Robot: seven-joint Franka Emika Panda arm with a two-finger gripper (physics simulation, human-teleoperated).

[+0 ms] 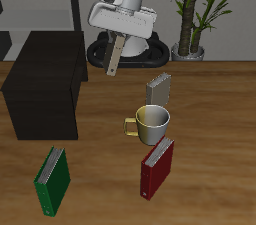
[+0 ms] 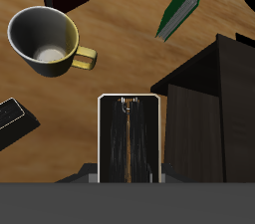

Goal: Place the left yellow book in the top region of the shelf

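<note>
Tan-yellow, the left yellow book (image 1: 114, 55) hangs tilted, pinched in the gripper (image 1: 118, 35), above table beside the shelf (image 1: 45, 89).

The wooden worktop (image 1: 210, 119) carries the black shelf (image 1: 45, 84) at one side. Near the middle stands a yellow-handled mug (image 1: 152, 123), with a yellow book (image 1: 159, 89) upright just behind it and a dark red book (image 1: 158, 166) in front. A green book (image 1: 52, 180) stands near the front edge
</note>
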